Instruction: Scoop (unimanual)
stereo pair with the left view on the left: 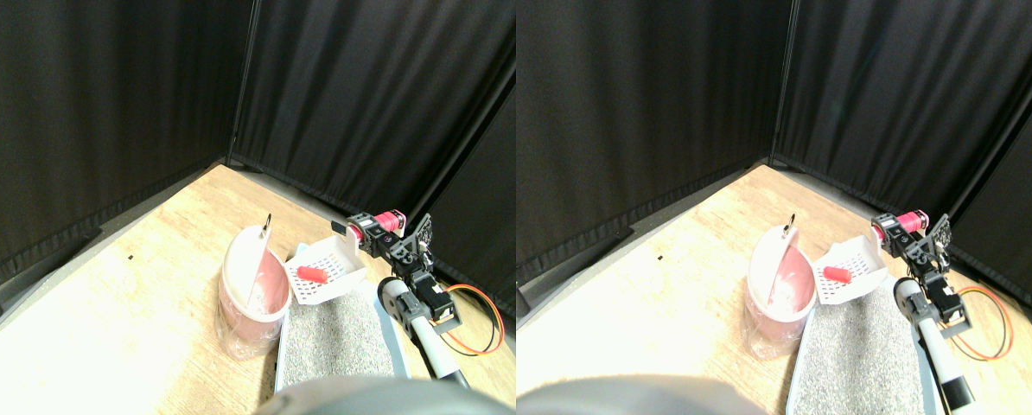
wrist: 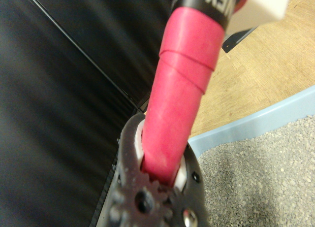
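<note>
A white slotted scoop (stereo pair with the left view on the left: pixel 328 271) hangs over the far end of the litter tray (stereo pair with the left view on the left: pixel 281 350), just right of the pink bin (stereo pair with the left view on the left: pixel 252 303). A small red piece (stereo pair with the left view on the left: pixel 313 274) lies in the scoop's bowl. The scoop's red wrapped handle (stereo pair with the left view on the left: pixel 388 220) runs back into my right gripper (stereo pair with the left view on the left: pixel 379 232). In the wrist view the handle (wrist: pixel 183 99) sits clamped between the jaw's white pads (wrist: pixel 139 141), so the gripper (wrist: pixel 160 168) is shut on it. The bin's white swing lid (stereo pair with the left view on the left: pixel 244 259) stands tilted open.
Grey litter (stereo pair with the left view on the left: pixel 334 333) fills the light blue tray, whose rim (wrist: pixel 256 121) also shows in the wrist view. An orange cable (stereo pair with the left view on the left: pixel 484 316) loops on the wooden floor (stereo pair with the left view on the left: pixel 136 294) at right. Black curtains (stereo pair with the left view on the left: pixel 92 104) close off the back and sides.
</note>
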Available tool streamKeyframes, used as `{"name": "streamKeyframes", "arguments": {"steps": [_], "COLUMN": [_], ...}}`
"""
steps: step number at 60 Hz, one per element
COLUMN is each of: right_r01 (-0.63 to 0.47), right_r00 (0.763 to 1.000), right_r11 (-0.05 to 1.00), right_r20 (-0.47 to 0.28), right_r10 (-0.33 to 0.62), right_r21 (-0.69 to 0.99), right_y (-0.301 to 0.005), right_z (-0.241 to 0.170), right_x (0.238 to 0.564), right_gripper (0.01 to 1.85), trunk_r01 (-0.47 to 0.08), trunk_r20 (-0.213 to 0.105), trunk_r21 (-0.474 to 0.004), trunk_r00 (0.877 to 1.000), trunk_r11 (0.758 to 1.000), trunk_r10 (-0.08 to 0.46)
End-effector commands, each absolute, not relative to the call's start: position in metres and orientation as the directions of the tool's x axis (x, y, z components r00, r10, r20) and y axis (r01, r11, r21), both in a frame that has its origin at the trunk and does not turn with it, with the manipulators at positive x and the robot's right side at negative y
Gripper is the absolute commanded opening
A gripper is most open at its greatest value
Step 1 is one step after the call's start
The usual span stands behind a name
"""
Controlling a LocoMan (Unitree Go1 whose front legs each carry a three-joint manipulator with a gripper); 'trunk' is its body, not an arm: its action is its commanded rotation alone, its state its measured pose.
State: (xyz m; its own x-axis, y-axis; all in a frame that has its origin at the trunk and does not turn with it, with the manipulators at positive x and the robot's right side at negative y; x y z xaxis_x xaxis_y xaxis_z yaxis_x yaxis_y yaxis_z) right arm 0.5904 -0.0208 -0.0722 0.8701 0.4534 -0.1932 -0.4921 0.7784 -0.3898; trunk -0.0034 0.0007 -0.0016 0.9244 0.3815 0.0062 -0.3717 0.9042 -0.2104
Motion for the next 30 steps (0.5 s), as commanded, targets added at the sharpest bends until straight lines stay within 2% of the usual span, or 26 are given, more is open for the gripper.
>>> {"name": "streamKeyframes", "arguments": {"steps": [1,9,24,27,30], "right_r01": [-0.513,-0.509,-0.508,-0.499,-0.494], "right_r00": [0.849,0.852,0.856,0.862,0.866], "right_r11": [0.762,0.758,0.743,0.743,0.742], "right_r20": [-0.102,-0.114,-0.158,-0.167,-0.175], "right_r10": [0.519,0.511,0.493,0.479,0.469], "right_r21": [-0.395,-0.409,-0.435,-0.446,-0.454], "right_y": [-0.012,-0.009,-0.004,-0.003,-0.004], "right_z": [-0.058,-0.054,-0.051,-0.051,-0.050], "right_x": [0.586,0.581,0.576,0.576,0.576], "right_gripper": [0.15,0.06,0.06,0.11,0.08], "trunk_r01": [-0.387,-0.384,-0.386,-0.388,-0.388], "trunk_r20": [-0.004,-0.006,-0.004,-0.003,-0.002], "trunk_r21": [-0.209,-0.210,-0.210,-0.211,-0.209], "trunk_r00": [0.919,0.920,0.919,0.918,0.918], "trunk_r11": [0.898,0.899,0.898,0.897,0.897], "trunk_r10": [0.395,0.392,0.394,0.397,0.397]}}
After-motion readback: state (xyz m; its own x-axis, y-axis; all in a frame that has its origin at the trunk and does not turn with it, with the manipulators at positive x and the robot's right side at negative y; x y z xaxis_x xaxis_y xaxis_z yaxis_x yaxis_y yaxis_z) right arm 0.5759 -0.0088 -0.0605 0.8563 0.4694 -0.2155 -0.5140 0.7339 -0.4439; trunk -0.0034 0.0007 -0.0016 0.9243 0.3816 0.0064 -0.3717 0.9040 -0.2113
